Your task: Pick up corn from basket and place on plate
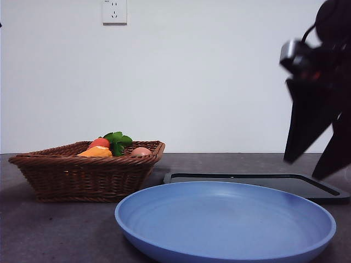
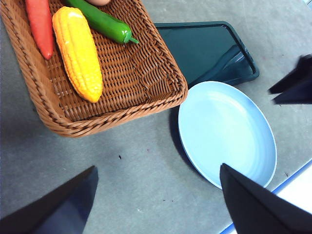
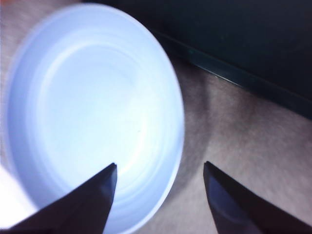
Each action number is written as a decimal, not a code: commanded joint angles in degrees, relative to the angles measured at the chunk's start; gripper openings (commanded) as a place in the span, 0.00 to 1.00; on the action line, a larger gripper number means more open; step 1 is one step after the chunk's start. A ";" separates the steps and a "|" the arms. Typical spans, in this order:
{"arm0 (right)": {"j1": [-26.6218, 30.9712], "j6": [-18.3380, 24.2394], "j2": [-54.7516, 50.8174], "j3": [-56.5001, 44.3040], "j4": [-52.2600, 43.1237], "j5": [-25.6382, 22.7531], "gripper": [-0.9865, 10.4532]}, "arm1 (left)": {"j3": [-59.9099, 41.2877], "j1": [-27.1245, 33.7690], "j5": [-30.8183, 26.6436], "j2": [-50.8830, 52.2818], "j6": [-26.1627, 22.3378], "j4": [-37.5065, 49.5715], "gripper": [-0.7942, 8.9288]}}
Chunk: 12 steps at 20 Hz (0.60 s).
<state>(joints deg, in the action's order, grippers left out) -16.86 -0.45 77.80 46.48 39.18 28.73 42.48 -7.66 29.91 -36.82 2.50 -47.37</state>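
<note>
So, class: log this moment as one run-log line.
corn: in basket | plate: bare | left end effector: open, above table | right end effector: open, above plate

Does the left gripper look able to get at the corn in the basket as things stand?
Probably yes: the corn lies uncovered in the basket, apart from the green pepper, and the open left gripper holds nothing.

Plain white wall point(image 1: 192, 82) behind, white power socket point(image 1: 114, 11) mounted high on it, dark grey matte table point(image 1: 66, 230) below, soft even indoor light
</note>
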 commanded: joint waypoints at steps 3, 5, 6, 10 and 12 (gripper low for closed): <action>-1.79 -0.42 6.60 0.96 -3.54 0.15 0.31 | 1.01 -0.13 0.04 -0.33 0.09 0.68 0.50; -2.16 -0.39 8.70 0.96 -4.55 0.13 0.30 | 1.01 -0.13 0.04 -0.33 0.11 0.66 0.50; -2.21 -0.39 9.60 0.96 -5.07 0.17 0.29 | 1.01 -0.13 0.04 -0.33 0.11 0.68 0.50; -2.21 -0.39 11.56 0.96 -6.60 0.20 0.18 | 1.01 -0.13 0.04 -0.35 0.11 0.68 0.50; -2.21 -0.39 11.82 0.96 -7.04 -0.17 0.14 | 1.01 -0.13 0.04 -0.70 0.11 0.66 0.50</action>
<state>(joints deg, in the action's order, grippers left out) -18.74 -0.47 88.66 46.48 32.40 28.53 42.48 -7.66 29.91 -37.04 2.50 -47.35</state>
